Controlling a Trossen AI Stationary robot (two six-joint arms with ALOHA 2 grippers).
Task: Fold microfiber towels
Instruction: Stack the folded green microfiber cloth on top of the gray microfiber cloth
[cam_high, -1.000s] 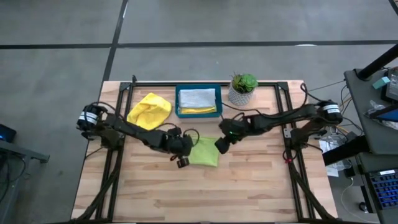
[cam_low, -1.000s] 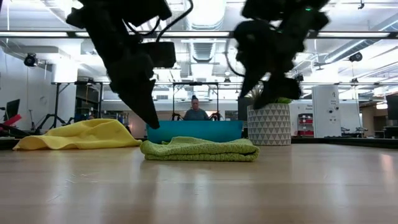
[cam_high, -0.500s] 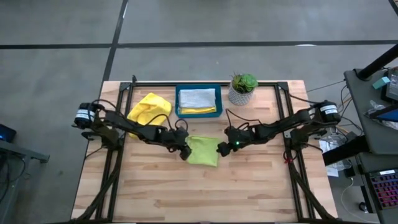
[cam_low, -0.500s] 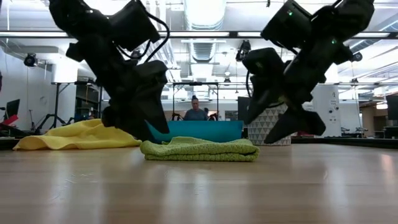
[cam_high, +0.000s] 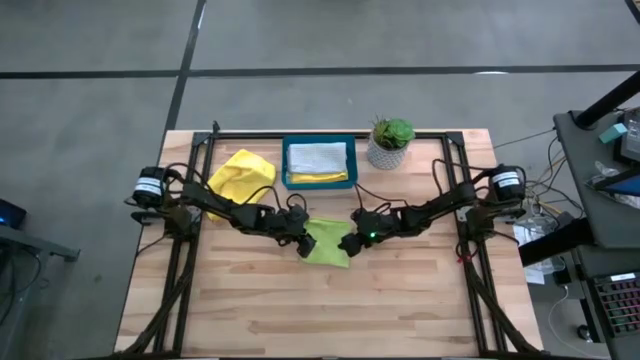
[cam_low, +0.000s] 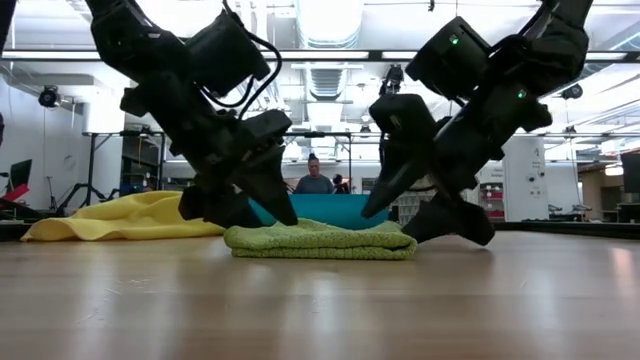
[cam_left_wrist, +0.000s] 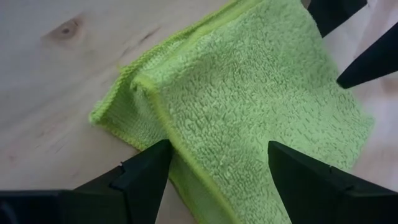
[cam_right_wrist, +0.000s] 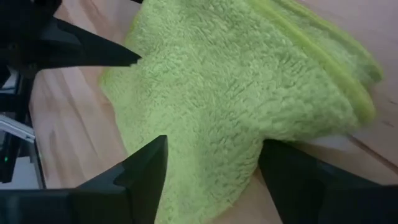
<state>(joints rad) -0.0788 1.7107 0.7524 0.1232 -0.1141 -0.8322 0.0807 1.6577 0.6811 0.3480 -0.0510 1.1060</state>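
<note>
Light wooden slatted table (cam_high: 300, 310), seen from above, with both dark arms reaching inward to its middle. At the far edge stand a rigid teal rectangular tray (cam_high: 319, 181) holding folded cloths, a crumpled yellow microfiber towel (cam_high: 240, 176) to its left, and a small green potted plant in a white patterned pot (cam_high: 389, 143) to its right.

The lime green microfiber towel (cam_high: 328, 243), folded into a flat layered pad, lies between the two grippers, well forward of the tray. The left gripper (cam_high: 303, 241) meets its left edge and the right gripper (cam_high: 349, 243) its right edge; neither arm is clearly the nearer. In the low view the pad (cam_low: 320, 240) lies flat, its long axis running across the table from one gripper to the other, while the left gripper (cam_low: 245, 205) and right gripper (cam_low: 420, 212) slant down onto its two ends.

The left wrist view shows this gripper's fingers (cam_left_wrist: 144, 177) spread wide, with the towel's folded corner (cam_left_wrist: 249, 106) passing between them. The right wrist view likewise shows fingers (cam_right_wrist: 140, 174) parted, with the towel's bulged edge (cam_right_wrist: 236, 93) lying in the gap. Neither pair has yet closed on the cloth. The coming pinch, by this reading, depends on each jaw straddling its own edge.
</note>
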